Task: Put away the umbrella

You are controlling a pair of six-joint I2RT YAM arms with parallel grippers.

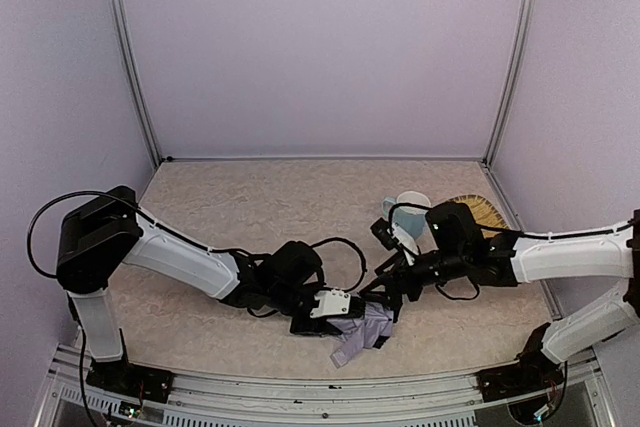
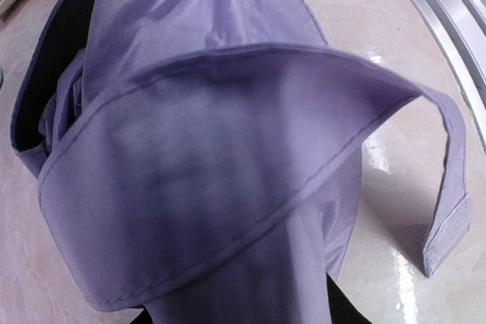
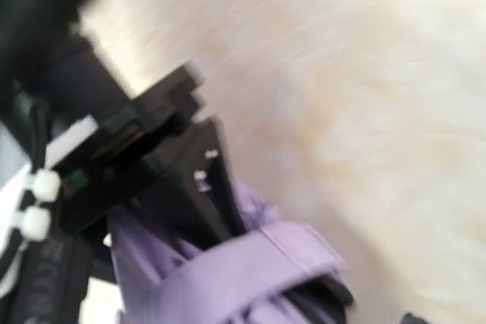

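Note:
The pale lavender umbrella [image 1: 368, 332] lies crumpled on the table near the front edge, between the two arms. My left gripper [image 1: 340, 315] sits on its left end. In the left wrist view the umbrella's fabric [image 2: 213, 149] rises out of the jaws and fills the frame, hiding the fingers, while its strap tab [image 2: 448, 229] curls free at the right. My right gripper [image 1: 388, 297] hovers just above and right of the bundle. The blurred right wrist view shows the umbrella [image 3: 250, 263] with a strap across it and the left gripper's black finger [image 3: 175, 187] on it, with nothing between my right jaws.
A light blue mug [image 1: 410, 209] stands behind the right arm, with a yellow woven item [image 1: 480, 212] beside it at the right wall. The metal rail [image 1: 330, 387] runs along the near edge, just in front of the umbrella. Lavender walls enclose the table.

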